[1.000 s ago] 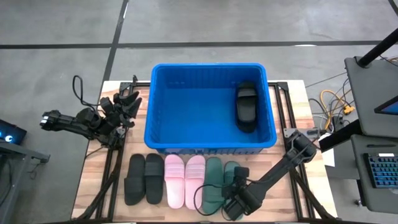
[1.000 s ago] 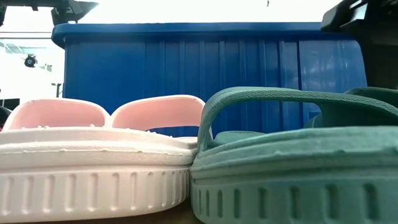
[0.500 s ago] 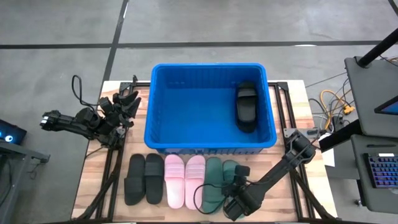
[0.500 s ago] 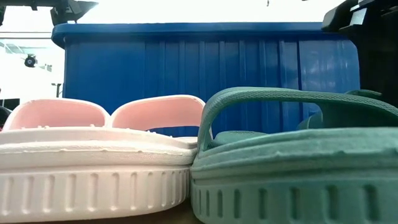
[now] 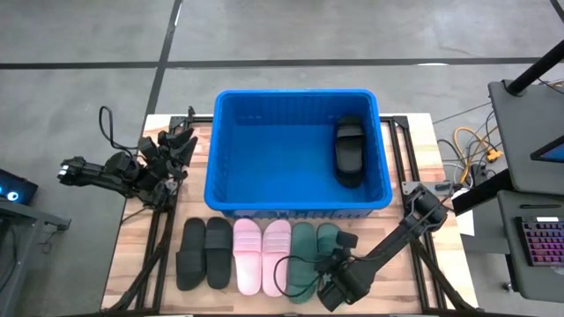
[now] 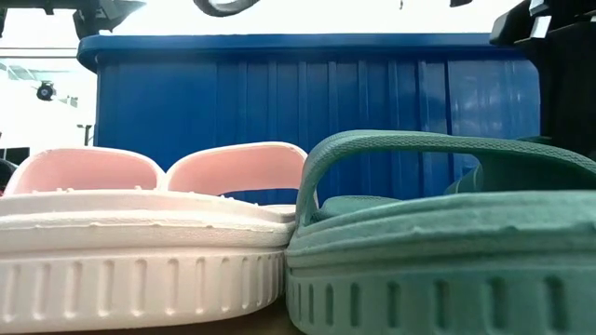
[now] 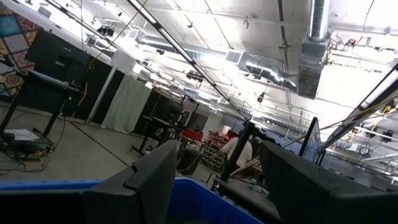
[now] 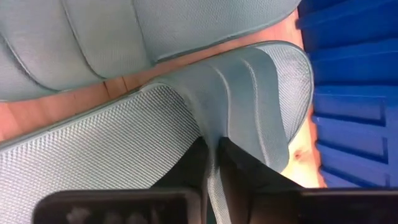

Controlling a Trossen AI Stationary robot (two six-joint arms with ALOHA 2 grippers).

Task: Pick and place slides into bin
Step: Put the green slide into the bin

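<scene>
Pinching the green slide's (image 8: 249, 106) strap edge, the right gripper (image 8: 213, 163) sits clenched just beside the bin (image 8: 354, 93).

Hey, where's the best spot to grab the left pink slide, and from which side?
Grip the left pink slide by its wide strap, coming straight down from above. It lies flat, sole down, and the strap arches clear of the footbed, probably leaving room for a finger underneath. Neighbouring slides press against both long sides, blocking a sideways approach.
</scene>
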